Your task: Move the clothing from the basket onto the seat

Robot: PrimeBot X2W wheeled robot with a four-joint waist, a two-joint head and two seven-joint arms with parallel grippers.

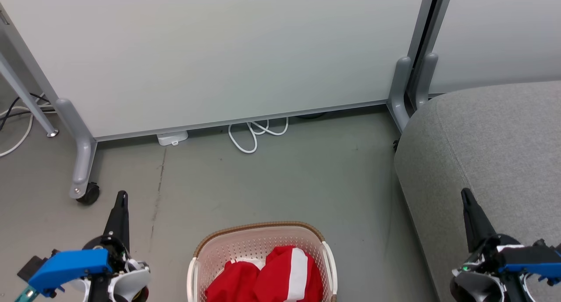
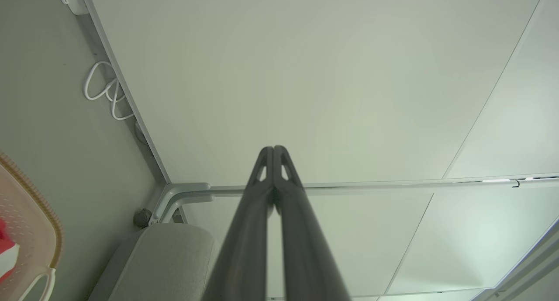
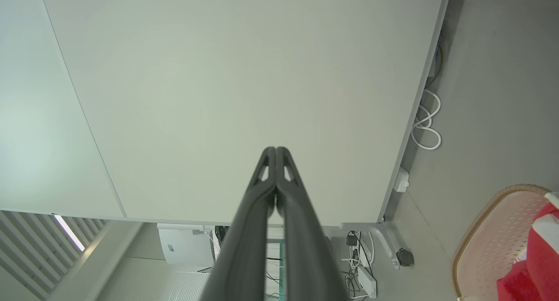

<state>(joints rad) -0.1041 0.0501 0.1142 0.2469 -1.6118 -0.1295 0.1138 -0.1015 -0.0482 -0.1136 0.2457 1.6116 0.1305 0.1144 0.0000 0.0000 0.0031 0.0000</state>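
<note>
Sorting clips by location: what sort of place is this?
Probably an office or lab corner, not a home: wheeled partition panels, a bare grey floor with loose white cable, and a grey upholstered seat.

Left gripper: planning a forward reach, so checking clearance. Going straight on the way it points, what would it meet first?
Probably the pale partition panel: the left gripper, shut, aims at its face, with nothing seen between. How far off is unclear.
</note>
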